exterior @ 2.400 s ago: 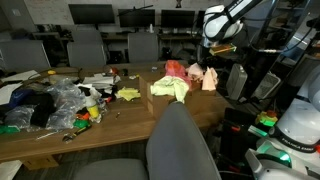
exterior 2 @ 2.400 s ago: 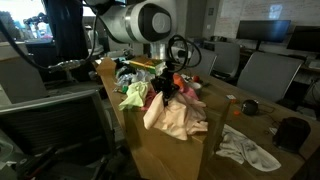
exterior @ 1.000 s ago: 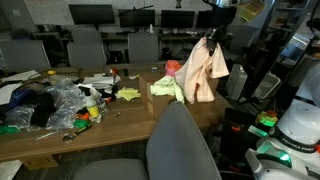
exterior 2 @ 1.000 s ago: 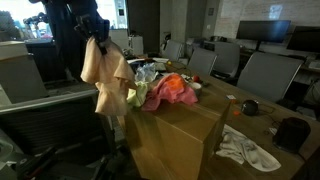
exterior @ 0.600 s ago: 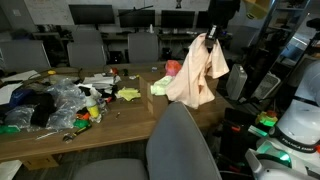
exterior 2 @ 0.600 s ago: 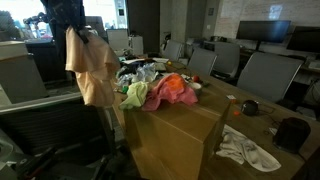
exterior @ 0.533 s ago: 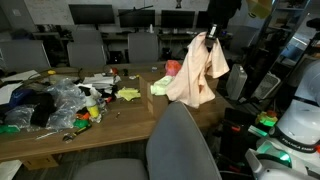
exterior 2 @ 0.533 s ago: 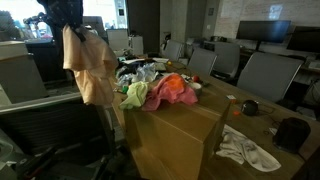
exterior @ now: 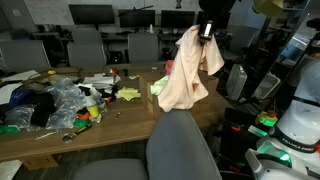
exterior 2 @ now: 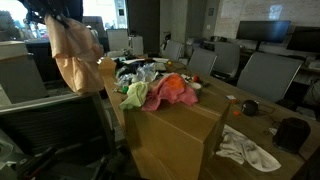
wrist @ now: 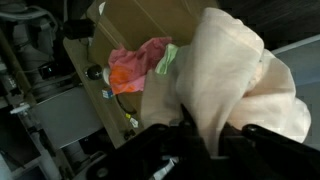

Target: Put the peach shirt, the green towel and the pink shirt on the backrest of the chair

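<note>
The hand [exterior: 207,31] pinches the top of the soft pale peach cloth shirt [exterior: 187,72], which hangs loosely beneath it, in the air beside the wooden table [exterior: 120,122].

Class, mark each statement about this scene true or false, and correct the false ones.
1. The gripper is shut on the peach shirt, which hangs in the air. True.
2. The peach shirt is draped over the backrest of the chair. False: it hangs from the gripper, and nothing lies on the backrest.
3. The green towel lies on the table. True.
4. The pink shirt lies on the floor. False: it lies on the table, right beside the green towel.
</note>
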{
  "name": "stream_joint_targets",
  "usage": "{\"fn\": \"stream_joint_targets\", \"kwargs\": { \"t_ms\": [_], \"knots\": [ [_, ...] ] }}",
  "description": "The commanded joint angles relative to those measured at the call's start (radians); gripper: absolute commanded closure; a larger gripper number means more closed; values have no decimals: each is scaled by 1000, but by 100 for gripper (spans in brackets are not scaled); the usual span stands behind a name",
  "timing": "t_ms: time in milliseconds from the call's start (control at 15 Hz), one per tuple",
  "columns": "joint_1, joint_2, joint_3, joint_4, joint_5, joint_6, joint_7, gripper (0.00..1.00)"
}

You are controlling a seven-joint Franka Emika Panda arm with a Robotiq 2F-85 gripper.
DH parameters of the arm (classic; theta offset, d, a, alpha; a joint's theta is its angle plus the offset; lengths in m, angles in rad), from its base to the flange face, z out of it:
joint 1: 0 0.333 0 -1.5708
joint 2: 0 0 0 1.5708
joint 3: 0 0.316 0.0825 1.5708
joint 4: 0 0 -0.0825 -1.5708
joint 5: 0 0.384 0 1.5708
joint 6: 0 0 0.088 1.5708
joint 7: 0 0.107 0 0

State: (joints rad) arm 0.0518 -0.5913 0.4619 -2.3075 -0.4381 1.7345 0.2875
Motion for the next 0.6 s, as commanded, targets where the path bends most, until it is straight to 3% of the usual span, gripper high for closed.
{"fn": "stream_joint_targets", "kwargs": {
  "t_ms": [0,333,533],
  "knots": [
    [43,118,56,119,-94,-77,38,97],
    [115,250,125,194,-179,-137,44,97],
    [160,299,125,211,-189,-146,28,97]
  ]
}}
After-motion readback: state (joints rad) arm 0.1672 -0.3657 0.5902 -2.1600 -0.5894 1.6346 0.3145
